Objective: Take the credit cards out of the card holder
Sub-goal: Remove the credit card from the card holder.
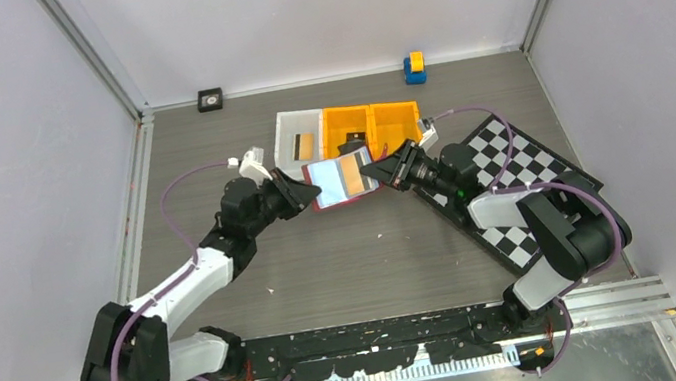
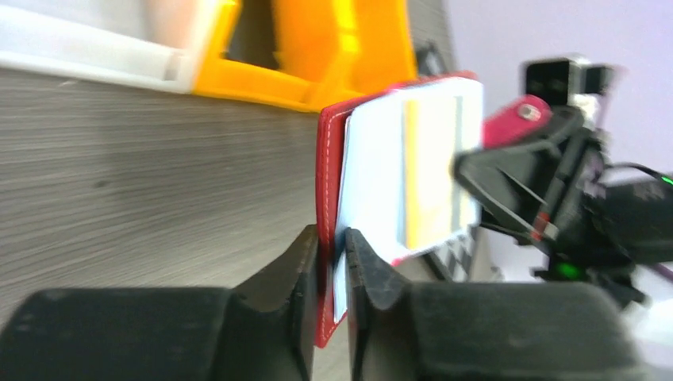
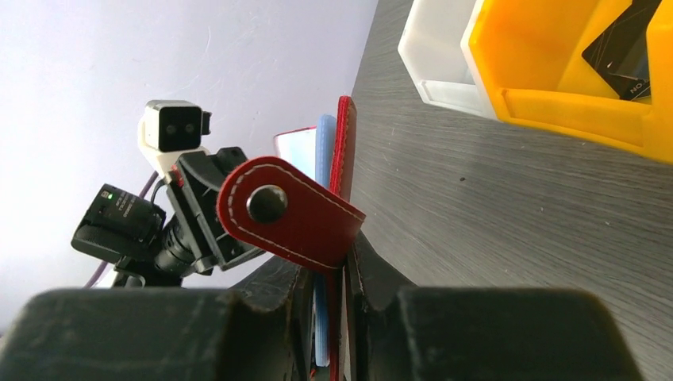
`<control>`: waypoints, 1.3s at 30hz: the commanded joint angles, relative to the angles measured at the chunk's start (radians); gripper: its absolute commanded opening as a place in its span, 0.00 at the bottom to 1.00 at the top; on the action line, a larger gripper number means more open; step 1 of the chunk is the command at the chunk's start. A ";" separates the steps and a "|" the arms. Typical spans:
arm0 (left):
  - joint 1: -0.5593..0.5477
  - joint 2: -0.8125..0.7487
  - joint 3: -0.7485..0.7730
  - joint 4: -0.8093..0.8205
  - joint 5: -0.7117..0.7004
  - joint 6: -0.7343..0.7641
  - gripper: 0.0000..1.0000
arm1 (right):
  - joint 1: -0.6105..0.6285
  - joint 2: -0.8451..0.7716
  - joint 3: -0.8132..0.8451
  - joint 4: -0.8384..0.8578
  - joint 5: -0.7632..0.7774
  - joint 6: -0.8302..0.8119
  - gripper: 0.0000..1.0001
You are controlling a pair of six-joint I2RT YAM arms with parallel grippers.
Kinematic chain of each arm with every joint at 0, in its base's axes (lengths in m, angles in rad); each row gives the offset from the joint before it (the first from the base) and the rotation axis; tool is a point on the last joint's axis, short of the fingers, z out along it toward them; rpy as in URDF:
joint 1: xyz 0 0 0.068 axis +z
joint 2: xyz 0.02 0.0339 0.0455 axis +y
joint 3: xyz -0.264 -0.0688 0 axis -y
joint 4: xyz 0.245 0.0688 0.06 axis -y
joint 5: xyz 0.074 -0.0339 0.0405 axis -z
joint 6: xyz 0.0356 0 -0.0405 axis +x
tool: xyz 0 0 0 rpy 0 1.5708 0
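Between its two black fingers, the left hand (image 2: 332,238) pinches the left edge of the card holder (image 2: 373,175). One finger lies on the red cover and the other on the pale inner sleeve. At the opposite edge the right hand (image 3: 337,254) is closed on the same card holder, with the red cover and a bluish sleeve between its fingers. The snap tab (image 3: 278,210) sticks out sideways just above them.

So the card holder is held open between both hands, inner side up, over the middle part of the surface (image 1: 376,266). Inside the clear sleeve a tan-yellow band shows. The left wrist view is blurred there, so this is probably a credit card (image 2: 428,178), not pulled out.

Just behind the card holder three bins stand in a row. One is a white bin (image 1: 284,128) with one tan card (image 1: 305,145) in it. The other two are orange bins (image 1: 343,111), and the middle one holds a dark card (image 3: 623,48). To the right of the hands a chequered board (image 1: 524,173) lies on the surface, partly under the right arm.
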 commanded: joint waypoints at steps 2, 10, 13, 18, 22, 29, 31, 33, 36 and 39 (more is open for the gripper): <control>0.013 -0.035 0.084 -0.331 -0.349 0.024 0.33 | 0.007 -0.052 0.016 0.011 0.011 -0.035 0.04; 0.013 -0.145 0.068 -0.323 -0.302 0.099 0.68 | 0.007 -0.113 0.018 -0.118 0.072 -0.134 0.01; 0.010 -0.159 0.113 -0.312 -0.193 0.125 0.63 | 0.007 -0.148 0.015 -0.216 0.164 -0.176 0.00; -0.051 -0.085 0.209 -0.299 -0.129 0.093 0.59 | 0.011 -0.187 -0.033 -0.213 0.287 -0.152 0.00; -0.063 -0.003 0.203 -0.206 -0.056 0.109 0.55 | 0.013 -0.221 -0.077 -0.156 0.289 -0.124 0.01; -0.063 -0.063 0.091 -0.098 -0.050 0.085 0.54 | 0.013 -0.295 -0.067 -0.254 0.275 -0.138 0.01; -0.062 -0.104 0.087 -0.115 -0.060 0.110 0.56 | 0.013 -0.320 -0.078 -0.266 0.292 -0.146 0.01; -0.062 -0.149 0.056 -0.086 -0.081 0.114 0.63 | 0.013 -0.351 -0.089 -0.282 0.314 -0.152 0.00; -0.062 -0.201 -0.003 -0.049 -0.146 0.093 0.97 | 0.013 -0.393 -0.079 -0.369 0.361 -0.159 0.00; -0.061 -0.199 0.027 -0.135 -0.171 0.091 1.00 | 0.013 -0.372 -0.077 -0.359 0.347 -0.145 0.01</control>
